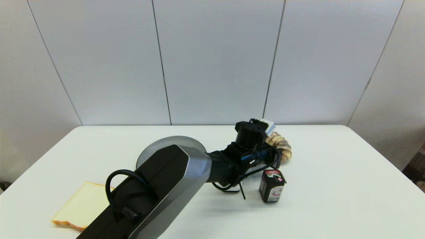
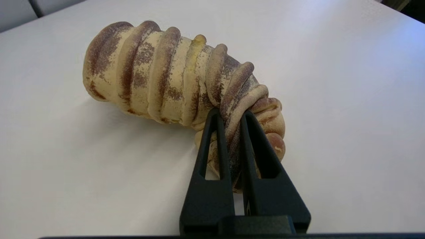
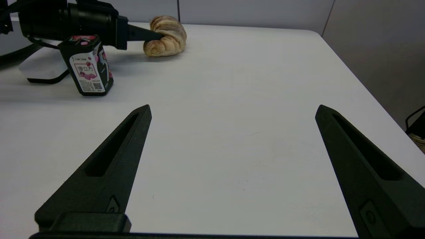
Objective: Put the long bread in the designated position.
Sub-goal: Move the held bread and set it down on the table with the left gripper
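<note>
One long bread [image 2: 172,76], pinched at one end by the closed left end effector [image 2: 230,114], lying on the bench [image 1: 332,186]. One black carton [image 1: 272,186] just beside that end effector; one toast slice [image 1: 79,207] and one plate [image 1: 156,146] well to the left of it. Right end effector [image 3: 232,113]: spread wide, empty.

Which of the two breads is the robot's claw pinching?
The long bread, ridged with brown and tan bands; the left gripper is shut on one end of it. The flat toast slice lies untouched, far from it.

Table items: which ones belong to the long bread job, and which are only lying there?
Belong to the job:
long bread
left end effector, pinching one end of the bread

Only lying there:
toast slice
small black carton
grey plate
right end effector, open, idle
</note>
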Robot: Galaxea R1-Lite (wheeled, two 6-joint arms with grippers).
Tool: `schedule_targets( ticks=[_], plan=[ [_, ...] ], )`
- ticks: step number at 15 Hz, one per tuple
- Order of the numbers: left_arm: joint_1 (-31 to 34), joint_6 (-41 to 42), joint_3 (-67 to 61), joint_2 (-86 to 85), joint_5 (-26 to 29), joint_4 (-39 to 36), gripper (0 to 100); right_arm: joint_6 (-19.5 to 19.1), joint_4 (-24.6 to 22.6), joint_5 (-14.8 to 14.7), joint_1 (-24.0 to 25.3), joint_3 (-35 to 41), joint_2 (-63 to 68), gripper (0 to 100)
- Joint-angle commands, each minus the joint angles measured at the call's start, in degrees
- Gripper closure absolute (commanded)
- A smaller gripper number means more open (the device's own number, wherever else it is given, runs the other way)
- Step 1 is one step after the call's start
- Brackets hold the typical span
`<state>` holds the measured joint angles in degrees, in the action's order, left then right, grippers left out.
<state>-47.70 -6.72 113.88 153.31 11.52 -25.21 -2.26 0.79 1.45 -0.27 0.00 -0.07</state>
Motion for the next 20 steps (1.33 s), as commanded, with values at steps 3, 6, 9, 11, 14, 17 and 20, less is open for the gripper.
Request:
schedule_targets(
  ticks=[3, 6, 9, 11, 14, 17, 20],
  plan=[
    [3.1, 2.4, -0.7, -7.3, 0.0, 5.9, 100, 0.0, 0.0, 0.0, 0.0, 0.0, 0.1, 0],
    [5.3, 2.8, -2.2, -13.1, -0.1, 8.2, 100, 0.0, 0.0, 0.0, 0.0, 0.0, 0.1, 0],
    [7.9, 3.1, -5.3, -18.9, -0.2, 11.2, 100, 0.0, 0.0, 0.0, 0.0, 0.0, 0.1, 0],
    [10.2, 3.4, -9.9, -23.7, -0.2, 11.5, 100, 0.0, 0.0, 0.0, 0.0, 0.0, 0.1, 0],
    [13.8, 3.4, -17.6, -30.2, -0.3, 11.9, 100, 0.0, 0.1, 0.0, 0.0, 0.0, 0.1, 0],
    [16.9, 3.0, -26.1, -36.1, -1.0, 11.8, 100, 0.0, 0.0, 0.0, 0.0, 0.0, 0.1, 0],
    [21.0, 2.5, -30.3, -38.7, -2.9, 11.7, 100, 0.0, 0.0, 0.0, 0.0, 0.0, 0.1, 0]
  ],
)
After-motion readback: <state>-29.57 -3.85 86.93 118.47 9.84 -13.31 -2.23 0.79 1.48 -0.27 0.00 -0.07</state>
